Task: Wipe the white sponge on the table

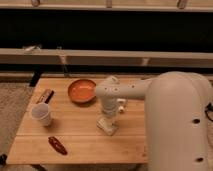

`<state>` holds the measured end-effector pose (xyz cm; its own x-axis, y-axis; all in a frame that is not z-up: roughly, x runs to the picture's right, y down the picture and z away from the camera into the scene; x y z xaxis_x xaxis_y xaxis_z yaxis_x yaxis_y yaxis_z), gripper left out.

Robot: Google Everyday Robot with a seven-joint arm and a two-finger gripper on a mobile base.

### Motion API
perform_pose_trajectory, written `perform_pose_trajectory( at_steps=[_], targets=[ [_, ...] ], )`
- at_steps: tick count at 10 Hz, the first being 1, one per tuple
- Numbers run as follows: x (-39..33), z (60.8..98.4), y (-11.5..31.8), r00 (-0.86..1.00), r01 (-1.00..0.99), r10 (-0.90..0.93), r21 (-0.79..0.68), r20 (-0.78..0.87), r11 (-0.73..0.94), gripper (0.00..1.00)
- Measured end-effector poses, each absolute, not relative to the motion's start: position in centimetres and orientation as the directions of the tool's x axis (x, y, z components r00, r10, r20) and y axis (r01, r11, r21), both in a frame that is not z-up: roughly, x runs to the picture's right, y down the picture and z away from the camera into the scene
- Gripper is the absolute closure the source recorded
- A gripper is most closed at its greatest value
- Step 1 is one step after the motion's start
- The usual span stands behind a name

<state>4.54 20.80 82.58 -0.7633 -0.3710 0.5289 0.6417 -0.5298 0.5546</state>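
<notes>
Gripper [107, 119] over white sponge [109, 127] on plank table [80, 146].
Soft squarish off-white block, skewed to the table edges; whether the tool grips it cannot be told.

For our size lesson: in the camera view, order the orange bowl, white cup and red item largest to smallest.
1. orange bowl
2. white cup
3. red item, about as long as the cup but thinner

The gripper hangs low over the table, near its middle.

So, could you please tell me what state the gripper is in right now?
Gripper: down at the table, near the orange bowl; closed; whether it is holding something thin cannot be told.
</notes>
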Motion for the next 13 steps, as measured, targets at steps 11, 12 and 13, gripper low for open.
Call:
perform_pose_trajectory(
  at_steps=[11,12,13],
  targets=[
    [15.4,70.5,30.8,-0.745,0.655,-0.377,0.498,0.550,-0.568,1.00],
    [14.4,70.6,30.6,-0.751,0.649,-0.377,0.500,0.542,-0.574,1.00],
    [12.7,71.0,30.0,-0.759,0.640,-0.378,0.502,0.529,-0.582,1.00]
  ],
)
